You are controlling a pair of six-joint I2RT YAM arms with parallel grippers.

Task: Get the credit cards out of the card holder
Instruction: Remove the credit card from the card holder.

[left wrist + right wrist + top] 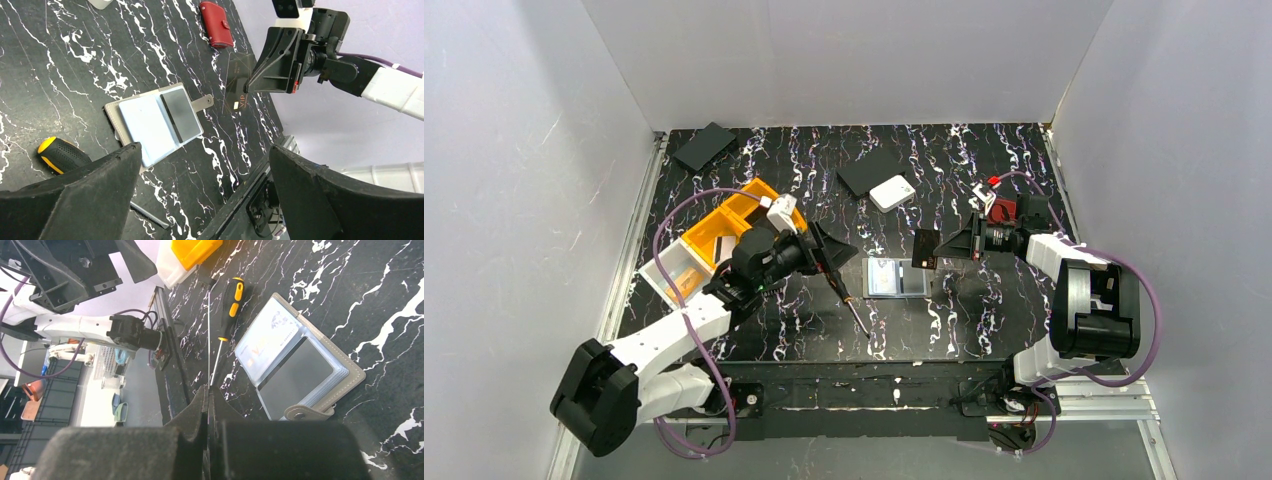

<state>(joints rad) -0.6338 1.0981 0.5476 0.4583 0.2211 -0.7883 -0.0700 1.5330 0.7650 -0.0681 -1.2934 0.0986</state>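
Observation:
The card holder (898,278) lies open on the black marbled table, snap tab (204,103) pointing right. In its sleeves sit a pale blue credit card (145,122) and a grey one (181,116). My right gripper (941,246) hovers just right of the holder, shut on a dark credit card (237,82) with gold lettering, held flat above the table. In the right wrist view that card (208,330) shows edge-on, sticking out of the shut right gripper (207,390). My left gripper (205,150) is wide open and empty, left of the holder (295,365) and above the screwdriver.
A screwdriver (849,300) with a yellow-black handle (60,154) lies left of the holder. Yellow bins beside a white bin are at the left. A white square box (891,193), flat black rectangles (705,146) (871,170) and a red wallet (216,25) lie further back.

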